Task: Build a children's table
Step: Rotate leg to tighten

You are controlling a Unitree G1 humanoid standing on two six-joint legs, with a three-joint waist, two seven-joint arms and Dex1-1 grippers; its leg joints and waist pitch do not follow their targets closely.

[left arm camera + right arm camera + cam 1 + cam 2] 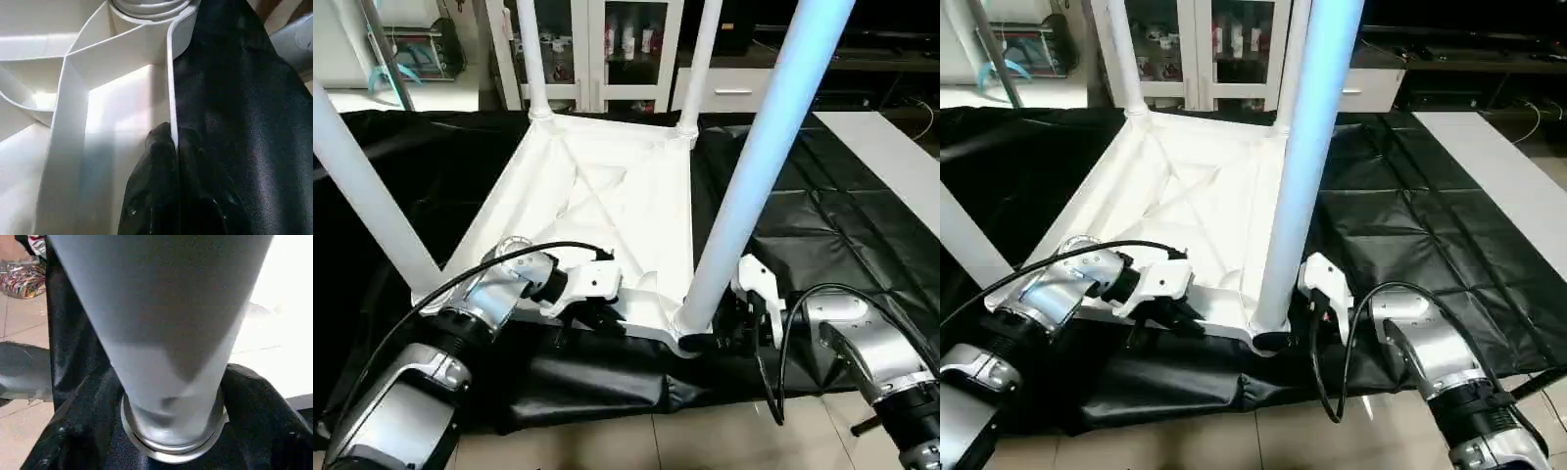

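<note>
The children's table lies upside down on the black cloth. Its white tabletop shows the X-ribbed underside. Legs stand in all its corner sockets: near right, near left, far left and far right. My left gripper is shut on the tabletop's near rim, and the left wrist view shows the thin rim pinched between the black fingertips. My right gripper is around the base of the near right leg, level with its round socket.
The black-draped work table ends just in front of the tabletop, with tiled floor below its edge. A white panel lies at the far right. White cabinets stand behind. Black cables loop over both forearms.
</note>
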